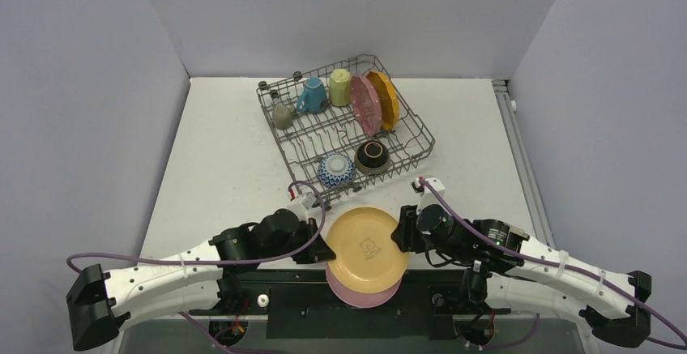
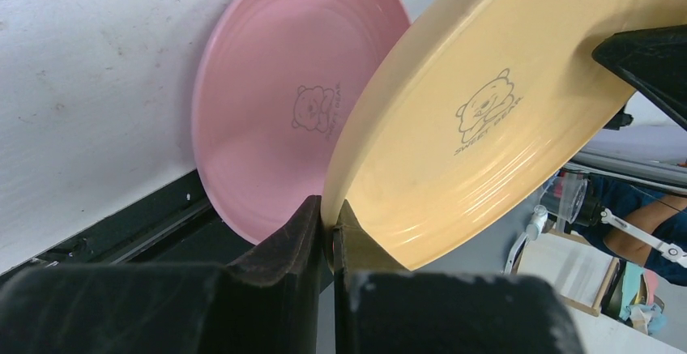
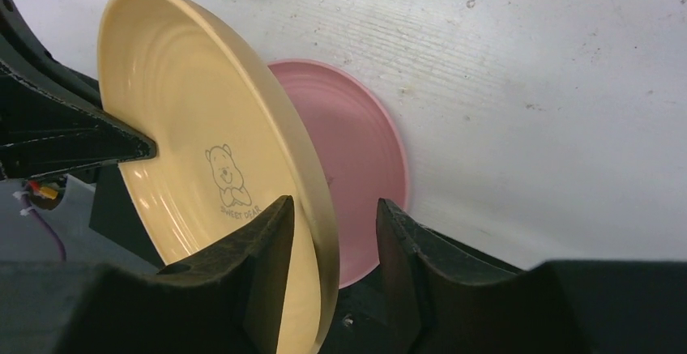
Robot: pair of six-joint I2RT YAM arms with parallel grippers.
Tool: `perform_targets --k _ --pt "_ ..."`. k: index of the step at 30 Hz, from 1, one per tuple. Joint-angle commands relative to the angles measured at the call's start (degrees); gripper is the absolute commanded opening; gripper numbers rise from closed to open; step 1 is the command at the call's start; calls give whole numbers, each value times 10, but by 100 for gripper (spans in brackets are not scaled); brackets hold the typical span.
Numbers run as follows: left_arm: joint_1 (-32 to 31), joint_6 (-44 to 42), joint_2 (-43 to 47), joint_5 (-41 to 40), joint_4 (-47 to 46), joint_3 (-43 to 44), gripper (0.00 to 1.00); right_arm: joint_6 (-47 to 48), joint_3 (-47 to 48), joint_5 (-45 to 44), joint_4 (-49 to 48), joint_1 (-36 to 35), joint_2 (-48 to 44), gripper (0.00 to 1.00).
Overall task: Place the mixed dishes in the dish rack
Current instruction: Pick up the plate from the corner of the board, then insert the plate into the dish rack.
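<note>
Plate [image 1: 366, 245], yellow, face-up, near level, L gripper [image 2: 328, 224] pinching its rim, R gripper [image 3: 332, 216] spread astride opp. rim

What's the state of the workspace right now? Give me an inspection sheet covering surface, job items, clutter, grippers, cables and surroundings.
Surface: white table, faintly scuffed.
Job's things: dish rack holds the grey mug, blue mug, pale-yellow mug, dark pink plate and orange plate on edge, blue-white bowl and dark brown bowl. The yellow plate is held tilted above the light pink plate, which lies at the table's near edge.
Clutter: nothing seen.
Grippers: left gripper shut on the yellow plate's rim; right gripper open, jaws astride the opposite rim.
Cables: purple cables run along both arms, off the dishes.
Surroundings: plain grey walls on three sides.
</note>
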State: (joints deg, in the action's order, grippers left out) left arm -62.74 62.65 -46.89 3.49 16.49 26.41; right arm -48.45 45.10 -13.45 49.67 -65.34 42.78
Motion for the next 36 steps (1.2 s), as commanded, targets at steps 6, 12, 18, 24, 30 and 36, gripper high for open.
perform_targets --k 6,12,18,24,30,36 --pt "12 -34 30 33 -33 18 0 1 -15 52 -47 6 -39 39" --pt "14 -42 33 49 -33 19 0 -5 -25 89 -67 15 -60 37" --pt "14 -49 39 44 -17 26 0 -11 -24 101 -60 18 -64 27" --pt "15 -53 43 43 -9 31 0 -15 -24 109 -61 18 -57 15" --pt "15 -60 41 40 3 44 0 -6 -14 118 -65 18 -36 0" --pt "17 -70 40 32 27 58 10 -1 9 88 -52 18 -27 0"
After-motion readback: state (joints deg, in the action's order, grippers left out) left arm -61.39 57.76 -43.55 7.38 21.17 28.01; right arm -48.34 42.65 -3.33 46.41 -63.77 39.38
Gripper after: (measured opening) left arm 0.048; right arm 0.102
